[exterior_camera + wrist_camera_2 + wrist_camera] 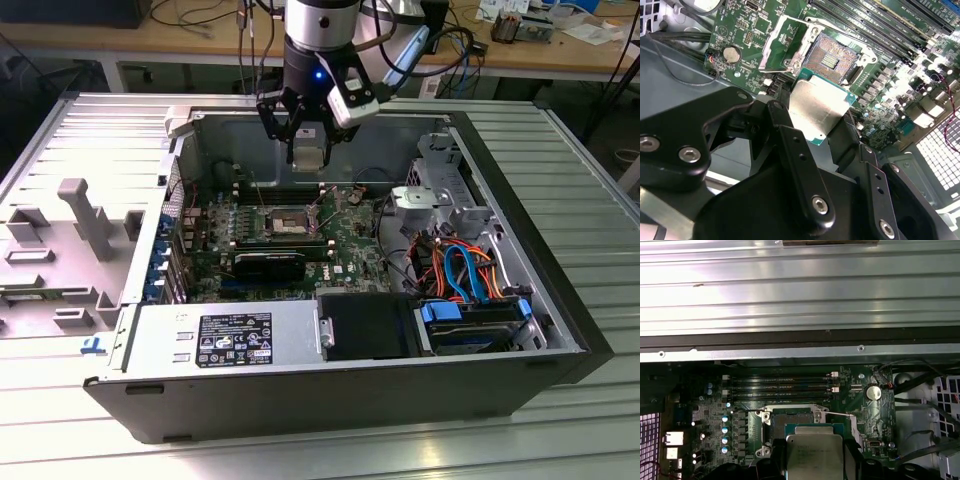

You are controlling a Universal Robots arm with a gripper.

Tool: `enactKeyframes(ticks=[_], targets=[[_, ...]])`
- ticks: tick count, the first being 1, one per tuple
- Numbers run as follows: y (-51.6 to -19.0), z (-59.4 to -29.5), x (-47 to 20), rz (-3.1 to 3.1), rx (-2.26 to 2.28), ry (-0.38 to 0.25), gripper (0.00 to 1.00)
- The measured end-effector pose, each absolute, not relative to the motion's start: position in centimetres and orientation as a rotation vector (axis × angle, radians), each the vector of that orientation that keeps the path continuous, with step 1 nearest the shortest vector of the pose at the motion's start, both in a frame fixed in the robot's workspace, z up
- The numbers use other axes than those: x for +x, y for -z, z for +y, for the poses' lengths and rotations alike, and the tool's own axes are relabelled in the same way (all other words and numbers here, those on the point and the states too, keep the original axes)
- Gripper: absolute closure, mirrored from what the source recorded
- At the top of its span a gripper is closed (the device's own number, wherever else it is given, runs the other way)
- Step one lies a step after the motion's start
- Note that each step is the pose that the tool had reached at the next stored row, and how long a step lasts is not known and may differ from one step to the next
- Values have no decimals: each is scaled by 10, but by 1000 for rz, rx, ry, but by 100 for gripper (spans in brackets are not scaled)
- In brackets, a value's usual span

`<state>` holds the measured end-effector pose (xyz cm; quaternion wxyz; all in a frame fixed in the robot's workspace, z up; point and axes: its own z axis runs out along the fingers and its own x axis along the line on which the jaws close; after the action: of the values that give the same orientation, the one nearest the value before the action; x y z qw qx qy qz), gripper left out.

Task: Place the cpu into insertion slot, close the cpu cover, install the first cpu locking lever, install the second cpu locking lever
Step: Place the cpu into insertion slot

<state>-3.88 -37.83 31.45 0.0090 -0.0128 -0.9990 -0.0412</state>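
Cpu [820,107] above ribbed table [590,160] (bench [180,40] behind)

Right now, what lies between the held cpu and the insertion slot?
Nothing: in the second wrist view the cpu hangs clear above the open insertion slot.

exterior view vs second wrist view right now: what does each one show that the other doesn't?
Exterior view: the whole open case, the grey power supply, the blue and orange cables. Second wrist view: the coin cell, and the cpu cover swung open beside the insertion slot. Both: the tool shut on the cpu, above the board, slot empty.
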Motion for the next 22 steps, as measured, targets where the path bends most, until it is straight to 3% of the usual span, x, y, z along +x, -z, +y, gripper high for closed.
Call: enactKeyframes(ticks=[22], targets=[[-310, -378, -39, -3121, -40, 129, 46]])
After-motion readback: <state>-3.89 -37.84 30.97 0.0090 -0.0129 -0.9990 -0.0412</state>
